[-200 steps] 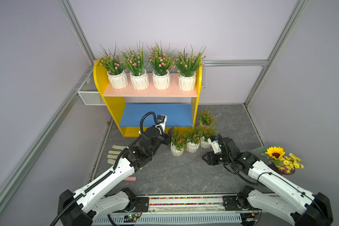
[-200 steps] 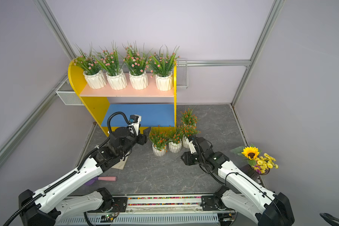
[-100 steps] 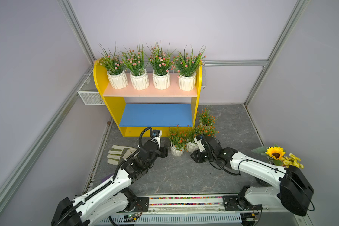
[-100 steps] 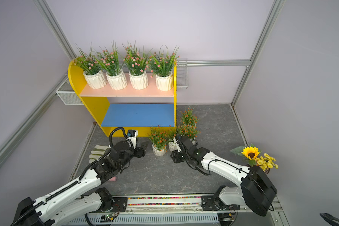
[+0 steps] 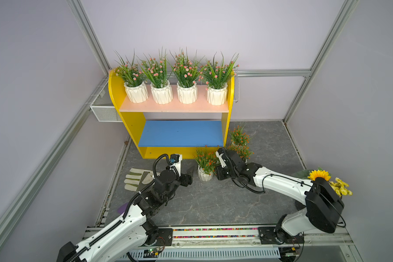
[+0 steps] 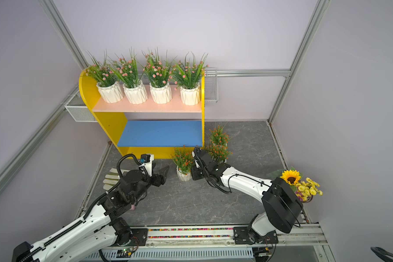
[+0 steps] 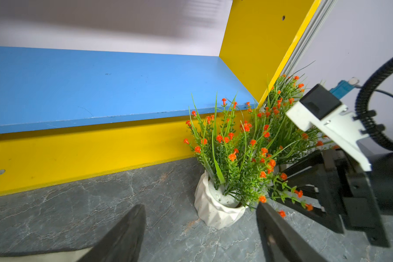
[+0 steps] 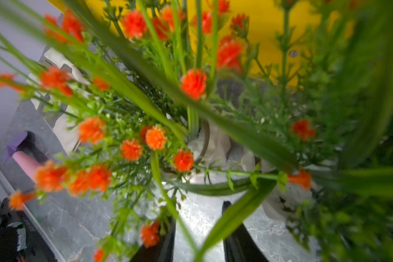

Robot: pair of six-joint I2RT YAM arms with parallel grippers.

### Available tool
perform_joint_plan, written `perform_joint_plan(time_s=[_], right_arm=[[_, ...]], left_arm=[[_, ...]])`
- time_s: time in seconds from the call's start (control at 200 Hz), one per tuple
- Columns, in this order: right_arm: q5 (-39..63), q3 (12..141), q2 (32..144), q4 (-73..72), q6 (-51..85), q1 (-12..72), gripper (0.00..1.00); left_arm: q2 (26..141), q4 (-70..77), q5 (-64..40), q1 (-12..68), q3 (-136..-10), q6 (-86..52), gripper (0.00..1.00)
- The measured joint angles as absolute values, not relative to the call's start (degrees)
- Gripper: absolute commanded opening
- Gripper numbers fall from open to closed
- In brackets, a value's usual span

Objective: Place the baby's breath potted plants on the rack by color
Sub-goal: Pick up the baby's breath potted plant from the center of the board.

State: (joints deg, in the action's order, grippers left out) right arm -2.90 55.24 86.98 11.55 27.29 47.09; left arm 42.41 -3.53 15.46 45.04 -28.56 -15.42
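Left wrist: left gripper (image 7: 201, 205) spread, aimed at orange pot (image 7: 213, 211), likely bound for blue shelf (image 7: 100, 86); right gripper (image 8: 197, 217) parted, empty, among sprigs (image 8: 132, 149).

Matt pot (image 7: 213, 212), perhaps ceramic; smooth painted rack (image 7: 77, 149)

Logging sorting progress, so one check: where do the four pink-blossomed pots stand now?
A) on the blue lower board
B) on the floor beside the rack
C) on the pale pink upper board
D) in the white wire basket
C: in both top views the four pink-blossomed pots stand in a row on the pale pink upper board of the rack.
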Motion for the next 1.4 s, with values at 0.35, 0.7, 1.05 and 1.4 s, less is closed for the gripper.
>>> perform_joint_plan(time_s=[0.35,0.7,1.05,1.4], right_arm=[[-5.4,59.7,92.7,11.8,26.3,47.5,0.3],[-7.4,63.0,97.1,12.9,26.1,47.7,0.29],[-7.2,67.4,101.4,15.1,25.3,47.7,0.25],[-3.3,68.9,101.6,17.8,22.7,47.7,0.15]], left_arm=[[41.6,-3.8,15.5,45.0,-27.8,-15.5,0.8],[39.2,-5.3,15.4,45.0,-27.4,-16.2,0.83],[36.7,-7.2,15.4,45.0,-24.8,-17.4,0.91],[33.4,-9.1,14.9,45.0,-22.8,-17.8,1.0]])
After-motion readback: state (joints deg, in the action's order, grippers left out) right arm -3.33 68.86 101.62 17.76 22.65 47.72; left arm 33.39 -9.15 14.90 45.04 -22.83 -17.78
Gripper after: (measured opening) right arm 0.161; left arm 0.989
